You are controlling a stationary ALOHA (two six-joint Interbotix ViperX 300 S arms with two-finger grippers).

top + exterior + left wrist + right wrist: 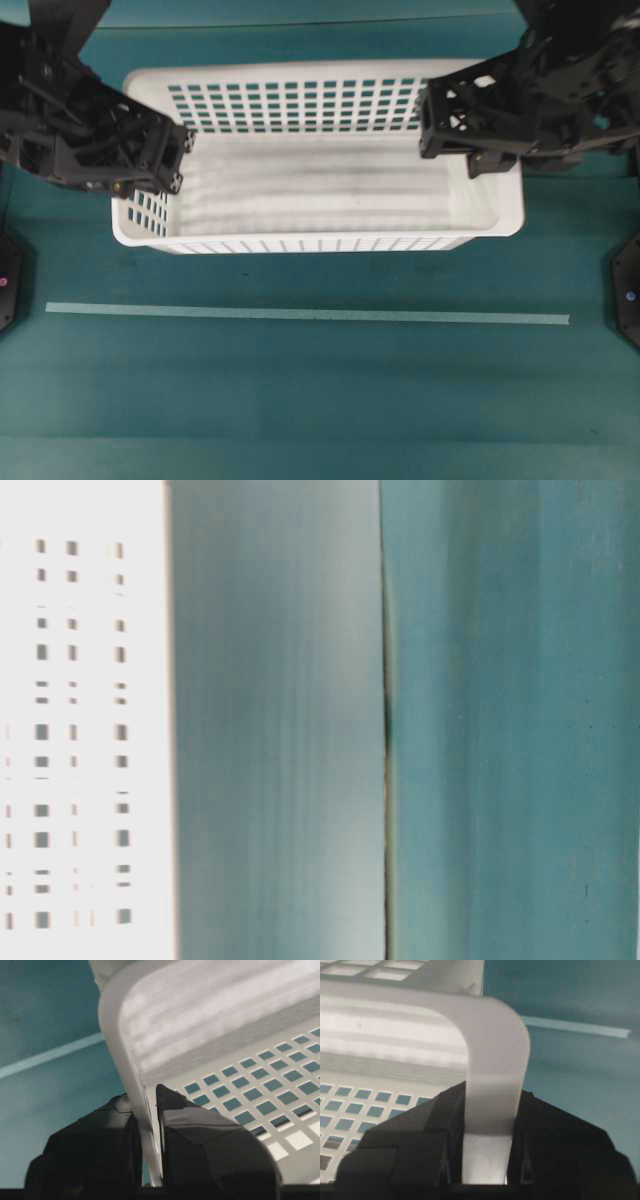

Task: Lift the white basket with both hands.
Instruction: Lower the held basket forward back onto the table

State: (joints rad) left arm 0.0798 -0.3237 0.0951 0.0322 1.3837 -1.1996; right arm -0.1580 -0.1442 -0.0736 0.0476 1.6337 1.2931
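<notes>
The white basket (320,190) is held in the air lengthwise above the back half of the teal table, and nothing shows inside it. My left gripper (162,160) is shut on the basket's left end wall. In the left wrist view the gripper (145,1105) has one finger outside and one inside the thin white wall (125,1040). My right gripper (450,125) is shut on the right end. In the right wrist view the gripper (490,1110) pinches the rounded rim (495,1040) between both fingers. The table-level view shows the basket's perforated wall (80,730) very close. The basket is off the table.
A pale tape line (300,315) runs across the table in front of the basket, and it also shows in the left wrist view (50,1055) and the right wrist view (575,1027). Black arm bases stand at the left edge (8,280) and right edge (628,295).
</notes>
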